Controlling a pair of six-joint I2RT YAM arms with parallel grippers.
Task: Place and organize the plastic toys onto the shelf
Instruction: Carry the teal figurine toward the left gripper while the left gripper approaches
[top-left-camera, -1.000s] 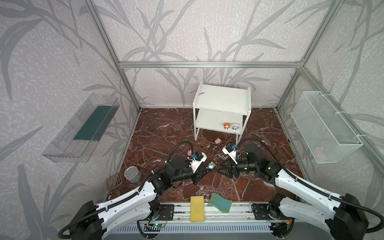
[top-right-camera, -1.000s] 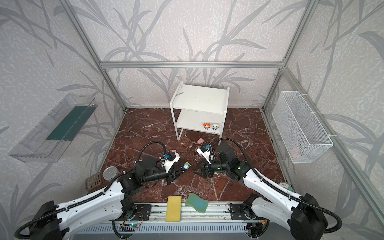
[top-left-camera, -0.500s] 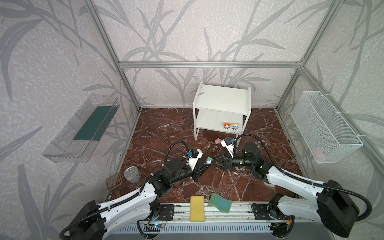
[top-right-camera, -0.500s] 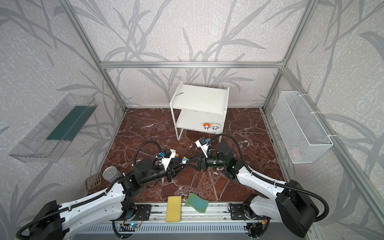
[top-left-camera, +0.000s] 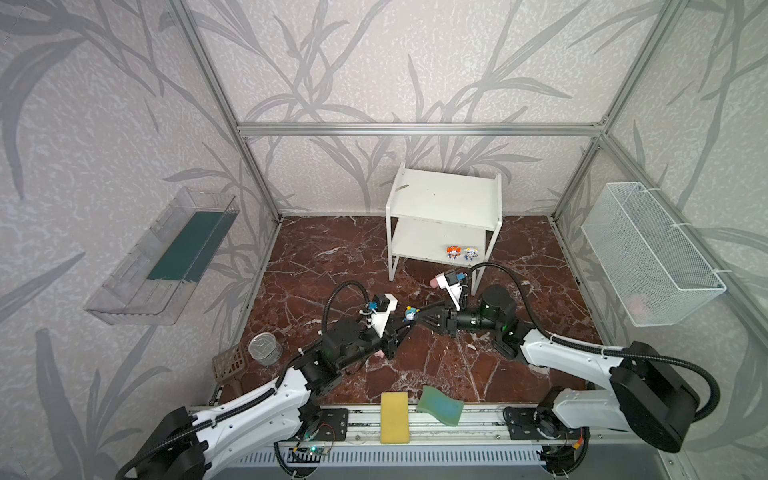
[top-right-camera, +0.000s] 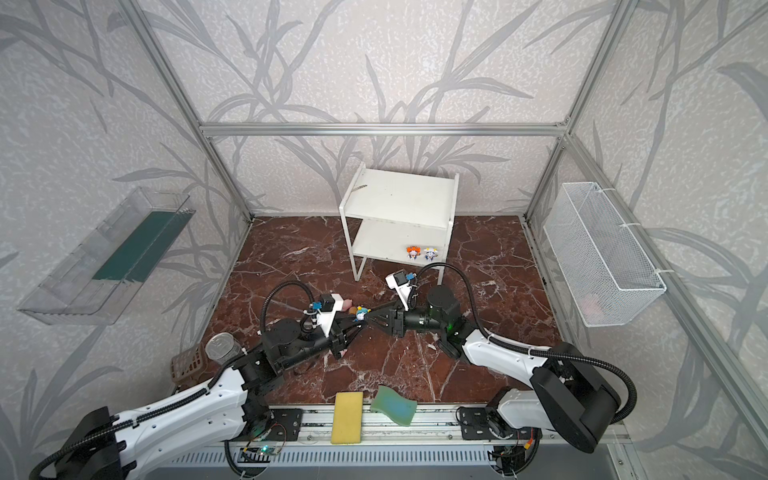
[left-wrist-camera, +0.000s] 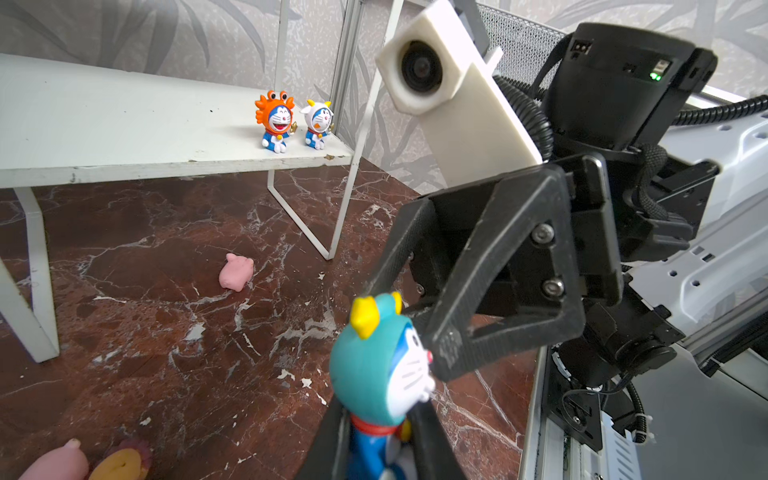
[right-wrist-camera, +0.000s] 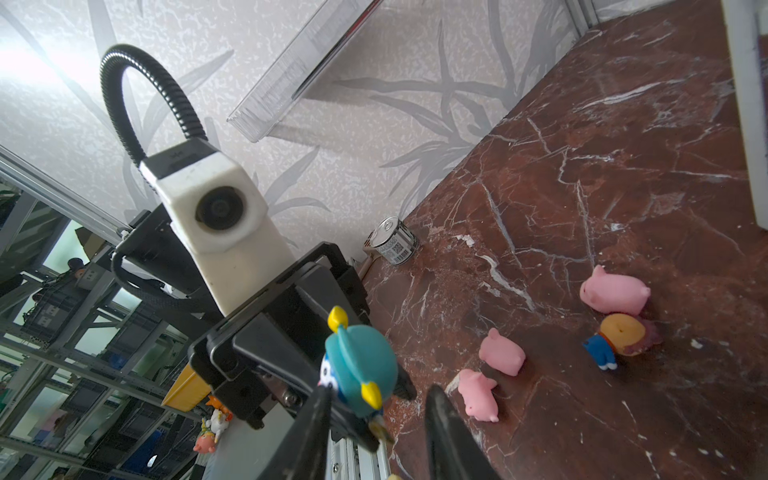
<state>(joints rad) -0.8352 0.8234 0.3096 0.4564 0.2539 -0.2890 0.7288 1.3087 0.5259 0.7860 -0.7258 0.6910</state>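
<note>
A teal-hooded blue figurine (top-left-camera: 410, 312) (top-right-camera: 360, 312) hangs above the floor. My left gripper (left-wrist-camera: 378, 440) (top-left-camera: 408, 320) is shut on its body. My right gripper (right-wrist-camera: 378, 395) (top-left-camera: 420, 316) faces it, jaws open round the head (right-wrist-camera: 359, 365); one finger touches the face, the other stands apart. Two figurines, orange (top-left-camera: 454, 252) (left-wrist-camera: 275, 120) and white (top-left-camera: 470, 253) (left-wrist-camera: 318, 123), stand on the lower board of the white shelf (top-left-camera: 444, 199) (left-wrist-camera: 104, 124). Three pink pigs (right-wrist-camera: 615, 293) (right-wrist-camera: 500, 351) (right-wrist-camera: 478, 392) and a fallen yellow-hooded figurine (right-wrist-camera: 615, 336) lie on the floor; another pig (left-wrist-camera: 236, 270) lies near the shelf leg.
A yellow sponge (top-left-camera: 394, 417) and a green sponge (top-left-camera: 439, 405) lie at the front edge. A tin can (top-left-camera: 264, 348) and a brown grid piece (top-left-camera: 230, 365) sit front left. A clear tray (top-left-camera: 166, 253) hangs on the left wall, a wire basket (top-left-camera: 648, 253) on the right.
My right gripper has swung left to meet the figurine that the left gripper holds, and its jaws have narrowed round the head. The left gripper's grip is unchanged.
</note>
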